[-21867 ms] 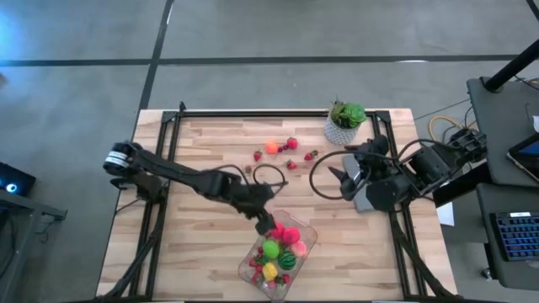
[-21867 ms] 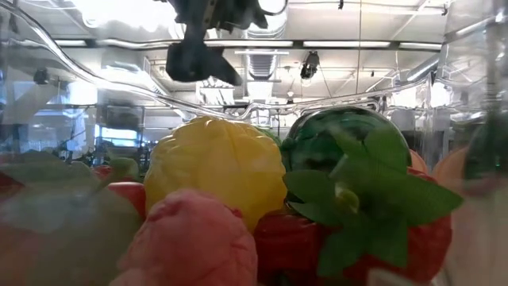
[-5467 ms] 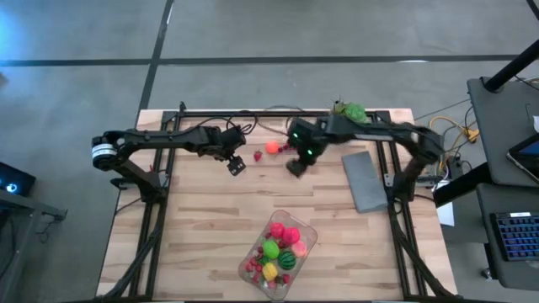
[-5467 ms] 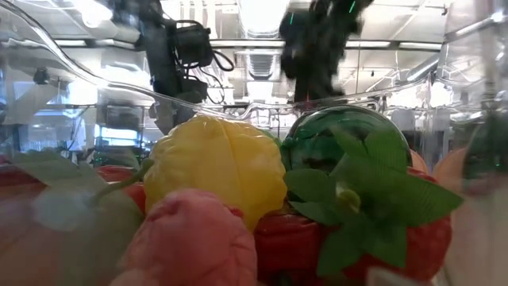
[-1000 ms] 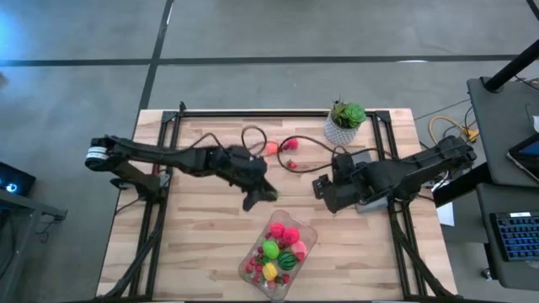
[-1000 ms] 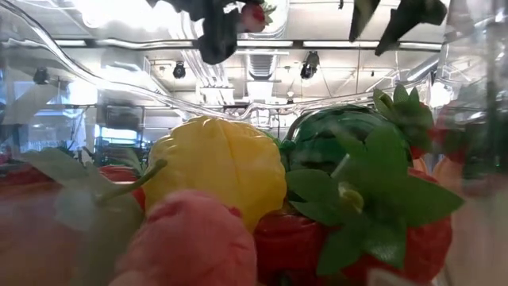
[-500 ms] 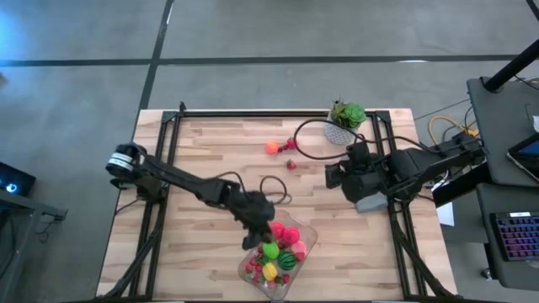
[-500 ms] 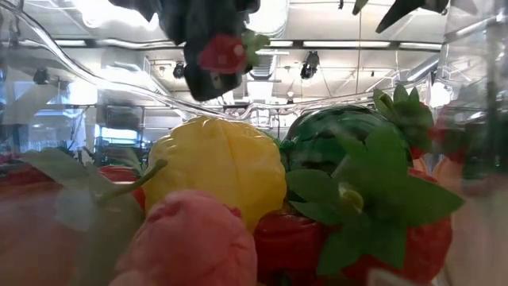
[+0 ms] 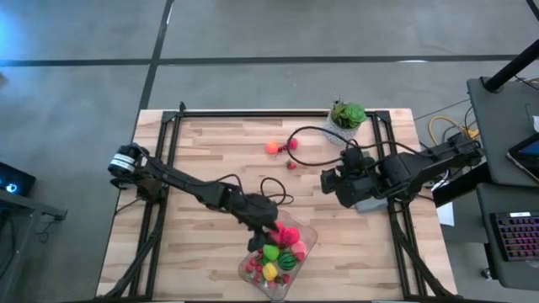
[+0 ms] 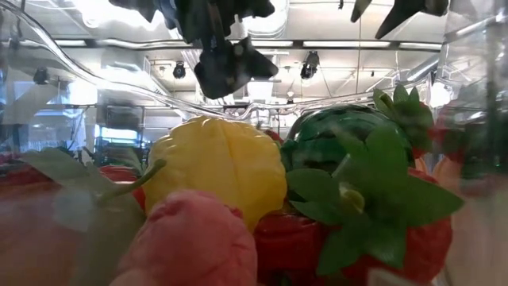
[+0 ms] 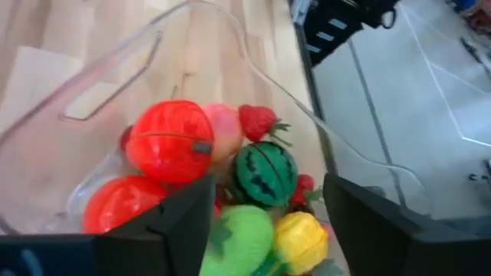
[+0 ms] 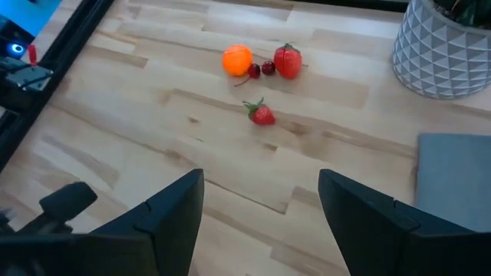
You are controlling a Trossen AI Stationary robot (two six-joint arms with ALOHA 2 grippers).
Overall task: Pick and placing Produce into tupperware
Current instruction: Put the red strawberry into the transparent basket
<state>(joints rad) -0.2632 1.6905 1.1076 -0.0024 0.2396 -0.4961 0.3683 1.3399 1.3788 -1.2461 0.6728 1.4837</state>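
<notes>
Tupperware: near the table's front edge, partly filled with produce; the landmark for every place below.
Contents: red tomato-like piece, striped dark green melon, yellow piece, light green piece and a small strawberry, all heaped inside it.
Left gripper: over the tupperware's far left rim, fingers spread with nothing between them; a likely reason is that it is placed there for a drop.
Right gripper: well beyond the tupperware toward the potted plant, fingers apart and empty, apparently waiting.
Loose produce: orange piece, red piece and lone strawberry lie on the table beyond the tupperware, still to be moved.
Left wrist view only: each piece inside can be told apart.
Right wrist view only: the loose pieces' exact spacing.
High view only: both arms relative to the tupperware.
</notes>
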